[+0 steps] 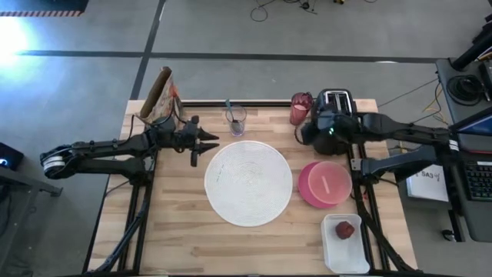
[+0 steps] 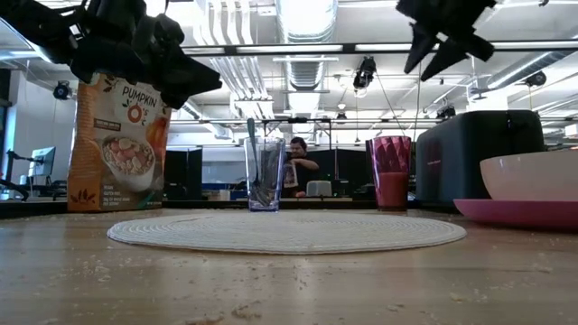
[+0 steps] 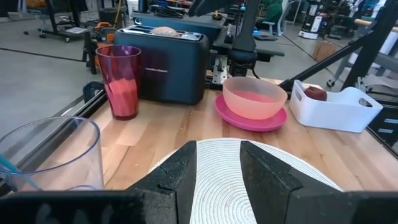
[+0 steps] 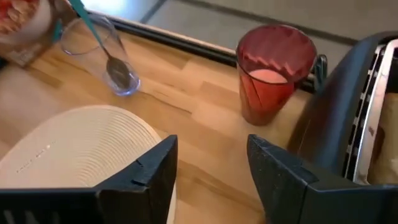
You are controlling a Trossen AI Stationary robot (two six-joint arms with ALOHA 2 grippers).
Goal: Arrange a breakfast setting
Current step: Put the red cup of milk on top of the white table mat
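The round white placemat [image 1: 247, 182] lies at the table's middle. The peach bowl [image 1: 329, 180] sits in the magenta plate [image 1: 306, 192] right of it. The pink cup [image 1: 300, 108] stands at the far edge beside the black toaster [image 1: 338, 100], which has a bagel [image 3: 165, 30] in its slot. The teal-handled spoon [image 4: 93, 34] stands in a clear glass [image 1: 235, 119]. The red fruit [image 1: 345, 229] lies in a white tray [image 1: 346, 254]. My left gripper [image 1: 207, 141] is open and empty, above the table left of the placemat. My right gripper [image 1: 303, 132] is open and empty, above the table near the cup.
A colourful cereal bag [image 1: 157, 96] stands at the far left corner. The toaster stands close behind my right gripper. The near half of the table, in front of the placemat, is bare wood [image 1: 192, 238]. A person [image 2: 298, 167] sits in the room beyond.
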